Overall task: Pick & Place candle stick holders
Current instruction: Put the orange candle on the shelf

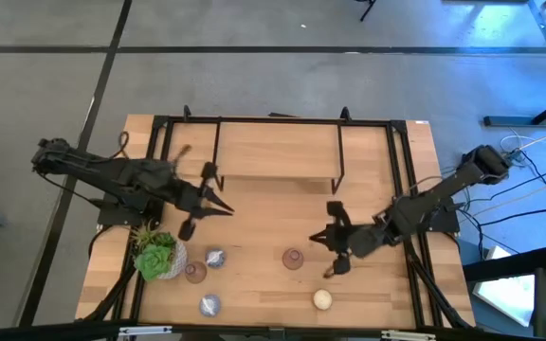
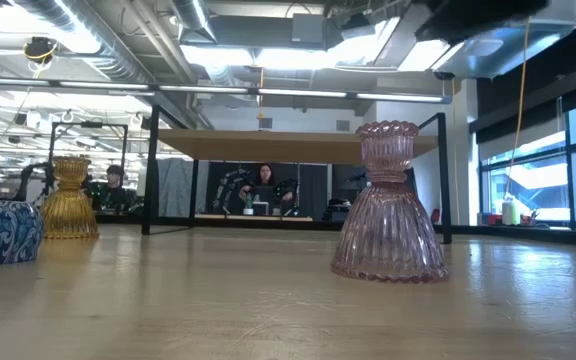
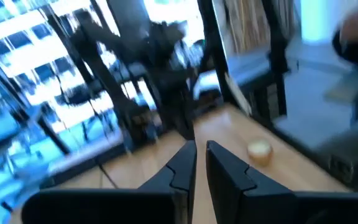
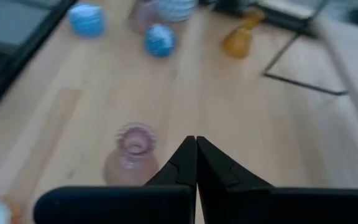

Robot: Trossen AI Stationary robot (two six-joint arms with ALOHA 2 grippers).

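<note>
Holders all sit loose on the table (image 1: 254, 170), so nothing looks placed yet: in the high view's lower half I count two pink holders (image 1: 293, 258), two silvery-blue holders (image 1: 215, 257) and one cream holder (image 1: 321, 299), and the amber holder (image 2: 69, 197) shows at the low view's left and near the top of the right wrist view. Beside them at lower left stands one succulent (image 1: 156, 256). Neither gripper carries anything: the left gripper (image 1: 224, 206), left of centre, has its fingers nearly together, and the right gripper (image 1: 318, 238), just right of a pink holder, is clenched.
</note>
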